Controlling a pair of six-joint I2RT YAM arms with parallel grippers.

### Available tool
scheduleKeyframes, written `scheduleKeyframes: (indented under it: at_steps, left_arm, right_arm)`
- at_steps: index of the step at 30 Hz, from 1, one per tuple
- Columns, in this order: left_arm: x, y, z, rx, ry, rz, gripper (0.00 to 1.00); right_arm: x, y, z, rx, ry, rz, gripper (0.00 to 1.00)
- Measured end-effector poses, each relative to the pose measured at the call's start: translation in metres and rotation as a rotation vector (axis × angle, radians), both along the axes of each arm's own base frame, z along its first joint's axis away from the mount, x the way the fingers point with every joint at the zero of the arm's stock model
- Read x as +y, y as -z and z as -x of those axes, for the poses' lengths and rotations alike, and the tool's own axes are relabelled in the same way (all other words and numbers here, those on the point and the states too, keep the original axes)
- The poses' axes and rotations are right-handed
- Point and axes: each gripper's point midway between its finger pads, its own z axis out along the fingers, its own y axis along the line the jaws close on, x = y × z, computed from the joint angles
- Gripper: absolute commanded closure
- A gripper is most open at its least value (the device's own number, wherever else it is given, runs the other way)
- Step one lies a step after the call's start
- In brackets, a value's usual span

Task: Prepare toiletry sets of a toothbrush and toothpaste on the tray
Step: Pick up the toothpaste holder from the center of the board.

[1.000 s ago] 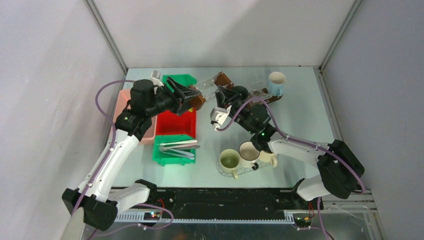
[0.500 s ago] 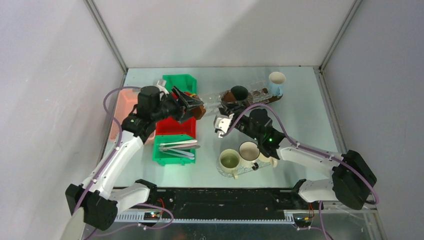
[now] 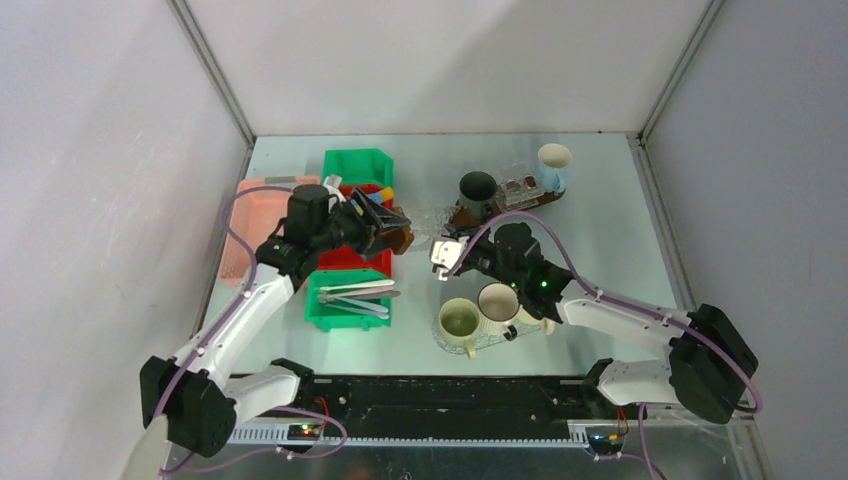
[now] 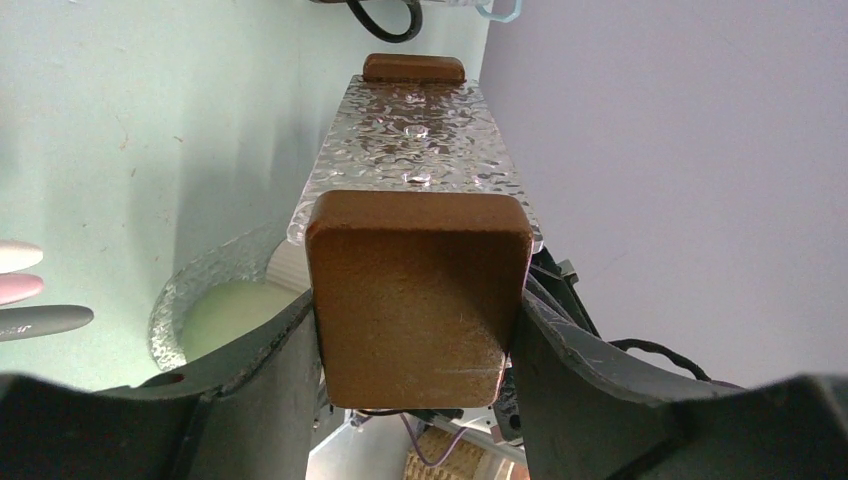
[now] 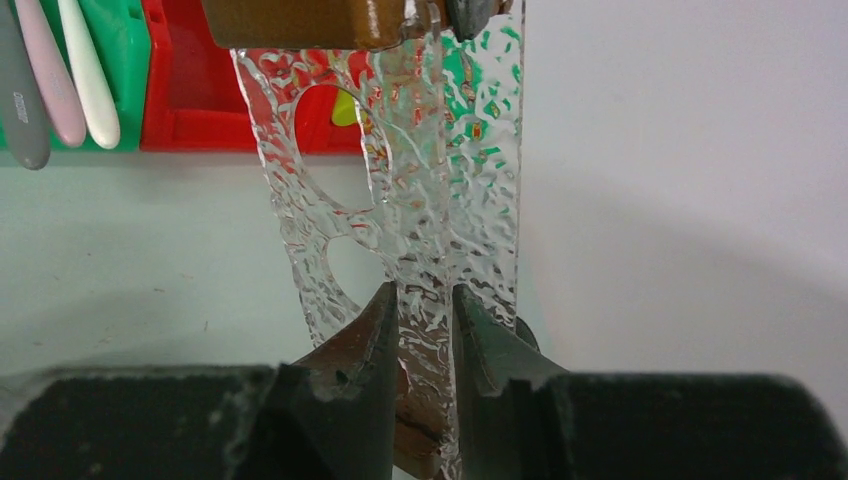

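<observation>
Evidently a two-arm carry: left gripper [image 4: 415,345] clamped the brown end handle [image 4: 418,270] of the tray [image 5: 470,150], right gripper [image 5: 422,330] pinched its glass edge, probably sharing the load; it hung beside the red bin [image 3: 345,260].

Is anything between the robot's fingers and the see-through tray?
Nothing visible. On the left gripper, the fingers squeeze the brown end block of the tray directly; on the right gripper, they pinch its clear plate.

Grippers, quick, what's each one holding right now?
Left gripper: closed on the brown handle of the clear tray.
Right gripper: closed on the same tray's edge.
</observation>
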Motion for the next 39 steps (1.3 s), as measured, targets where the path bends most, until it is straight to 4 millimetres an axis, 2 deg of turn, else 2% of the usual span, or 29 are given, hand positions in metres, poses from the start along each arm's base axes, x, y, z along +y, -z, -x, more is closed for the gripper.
scheduleKeyframes:
  at_steps: [3,7,10,13,16,18,24,26,39]
  left_arm:
    - [-0.002,-0.001,-0.001,-0.005,0.005,0.014,1.00]
    - [-0.005,-0.007,-0.003,-0.007,0.004,0.049,1.00]
    - [-0.008,-0.016,-0.009,-0.021,-0.011,0.089,1.00]
    - [-0.010,-0.023,-0.012,-0.031,-0.019,0.124,1.00]
    - [-0.013,-0.032,-0.014,-0.042,-0.018,0.159,1.00]
    - [-0.015,-0.039,-0.014,-0.049,-0.013,0.186,1.00]
    - [-0.019,-0.052,-0.013,-0.064,0.006,0.240,1.00]
    - [-0.020,-0.054,-0.012,-0.060,0.012,0.249,1.00]
    - [-0.027,-0.062,-0.003,-0.048,0.044,0.287,1.00]
  right_arm:
    - [-0.002,-0.003,0.001,0.023,0.014,-0.026,0.65]
    - [-0.009,-0.015,0.006,0.084,0.045,-0.109,0.48]
    - [-0.020,-0.035,0.009,0.129,0.078,-0.210,0.43]
    - [-0.042,-0.060,0.009,0.164,0.132,-0.349,0.39]
    - [-0.065,-0.073,0.011,0.188,0.182,-0.468,0.38]
    - [-0.077,-0.074,0.012,0.208,0.210,-0.533,0.37]
    - [-0.099,-0.050,0.003,0.311,0.311,-0.674,0.36]
    - [-0.102,-0.046,-0.003,0.333,0.339,-0.714,0.35]
    - [-0.094,-0.064,-0.029,0.352,0.354,-0.952,0.35]
